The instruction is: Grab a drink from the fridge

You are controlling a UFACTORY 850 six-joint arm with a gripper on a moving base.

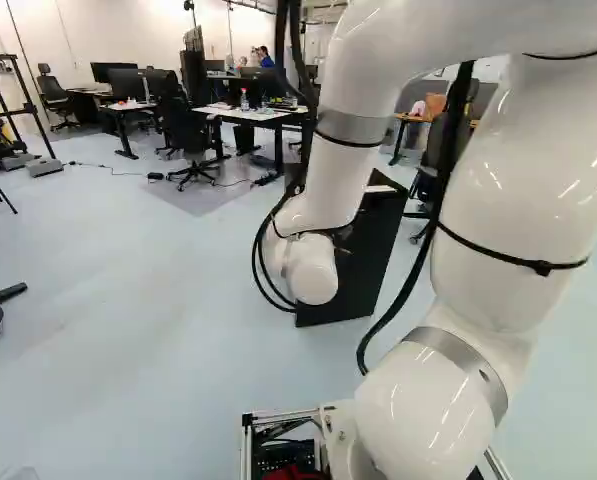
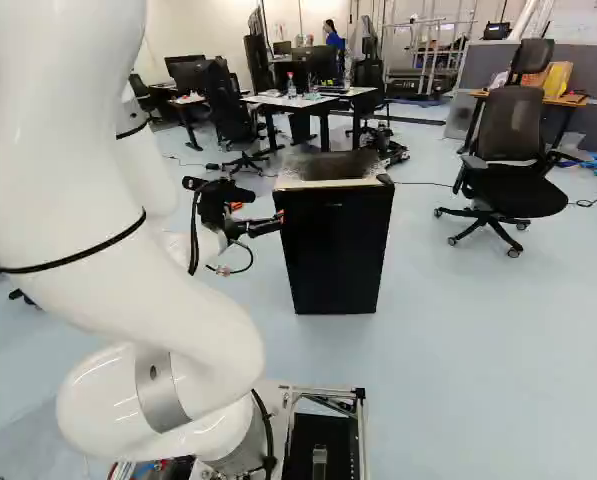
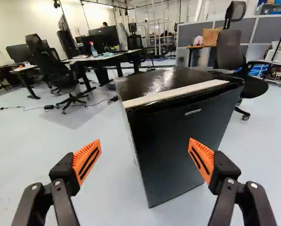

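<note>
A small black fridge (image 2: 332, 265), its door (image 3: 182, 141) closed, stands on the pale floor (image 2: 498, 350) ahead of the robot. The drink is out of sight, presumably inside. The door will probably be stiff at first and its smooth front slippery, so its side edge looks the place to pull; a hard tug could drag the fridge. A drink should be fairly light, best held round its middle. The hand (image 3: 145, 142) is released, fingers wide apart, near the fridge's left side. Far beyond, a bottle (image 2: 291, 86) stands on a bench (image 2: 288, 101); right, an office chair (image 2: 518, 198).
</note>
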